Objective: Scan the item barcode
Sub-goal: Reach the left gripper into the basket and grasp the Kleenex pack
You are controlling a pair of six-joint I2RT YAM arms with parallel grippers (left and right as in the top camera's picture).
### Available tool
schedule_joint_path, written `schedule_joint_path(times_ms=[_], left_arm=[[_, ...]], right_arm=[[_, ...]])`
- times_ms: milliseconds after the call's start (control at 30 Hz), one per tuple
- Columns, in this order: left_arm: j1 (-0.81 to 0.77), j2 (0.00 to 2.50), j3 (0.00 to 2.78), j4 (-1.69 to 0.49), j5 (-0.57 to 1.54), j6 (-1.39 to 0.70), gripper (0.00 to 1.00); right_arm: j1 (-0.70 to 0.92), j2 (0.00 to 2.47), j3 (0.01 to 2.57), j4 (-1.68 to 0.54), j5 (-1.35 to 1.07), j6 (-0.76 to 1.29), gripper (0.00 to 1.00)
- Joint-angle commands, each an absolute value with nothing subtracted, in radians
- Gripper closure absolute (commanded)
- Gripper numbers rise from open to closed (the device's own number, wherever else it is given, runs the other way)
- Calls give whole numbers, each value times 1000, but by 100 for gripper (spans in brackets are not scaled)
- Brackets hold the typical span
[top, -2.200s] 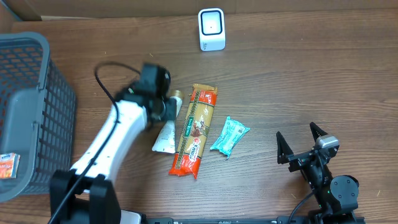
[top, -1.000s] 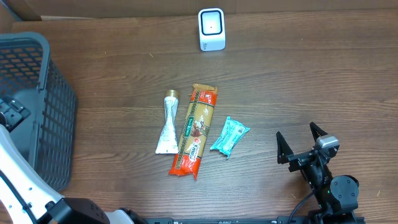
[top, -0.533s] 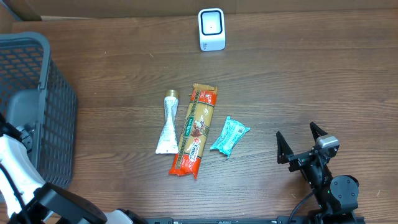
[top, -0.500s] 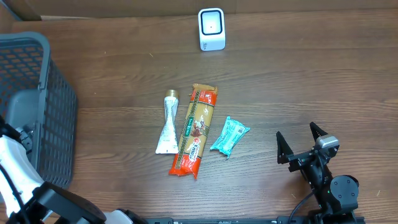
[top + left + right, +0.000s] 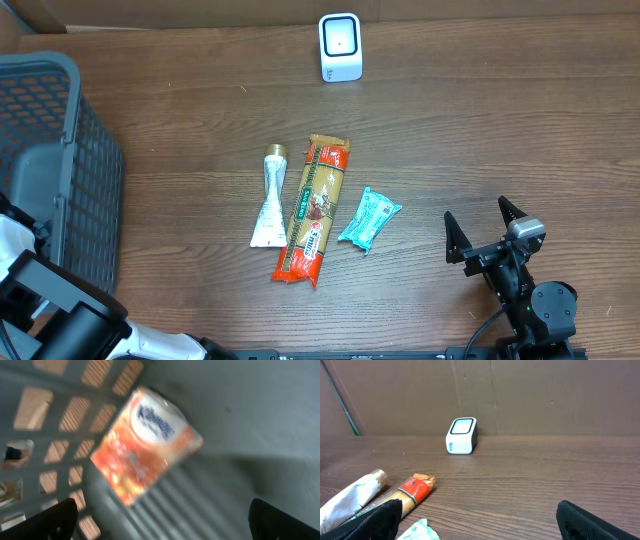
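Left gripper (image 5: 167, 522), jaws wide, hangs over an orange tissue pack (image 5: 145, 445) with a blurred blue Kleenex logo, beside the basket (image 5: 60, 150) mesh wall, at the worktop (image 5: 480, 130) left edge. Right gripper (image 5: 483, 228) gapes empty near the front edge; white scanner (image 5: 340, 46) at the far edge.

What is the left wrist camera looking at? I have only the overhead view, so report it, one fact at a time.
Observer: It looks into the grey plastic lattice basket, at an orange-and-white Kleenex tissue pack lying inside.
Operator: Report the left fingers.
Observer: The left fingers stand wide apart, with nothing between them.
Operator: Now give me the right wrist view.
Observer: A brown cardboard wall rises right behind the white box-shaped barcode scanner.
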State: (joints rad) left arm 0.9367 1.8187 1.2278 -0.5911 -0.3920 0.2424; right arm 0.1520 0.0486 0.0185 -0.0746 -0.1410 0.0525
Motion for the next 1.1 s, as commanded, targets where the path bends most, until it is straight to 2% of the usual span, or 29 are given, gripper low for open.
schedule_joint_path(times_ms=[0,233,300,367,400,467,500,533,867,1067], left_arm=[[944,1850,1217,-539,-445,282,0],[944,1911,1217,-484,-401,337,4],[944,1927,1217,-483,-401,337,13],[944,1943,1217,-484,-403,337,35],[944,1949,1217,-485,-403,337,54],[944,1956,1217,-485,-403,337,76],[944,1956,1217,-486,-403,337,90],[944,1956,1217,-486,-402,337,96],[912,1925,1248,-527,-390,324,96],[826,1799,1364,-607,-282,310,96]], right_arm=[[158,41,8,-70,-134,55,0],[158,41,8,-70,-134,55,0],[158,41,8,-70,-134,55,0],[158,41,8,-70,-134,55,0],[158,41,8,-70,-134,55,0],[158,41,8,-70,-134,55,0],[158,41,8,-70,-134,55,0],[158,41,8,-70,-134,55,0],[158,41,8,-70,-134,55,0],[158,41,8,-70,-134,55,0]])
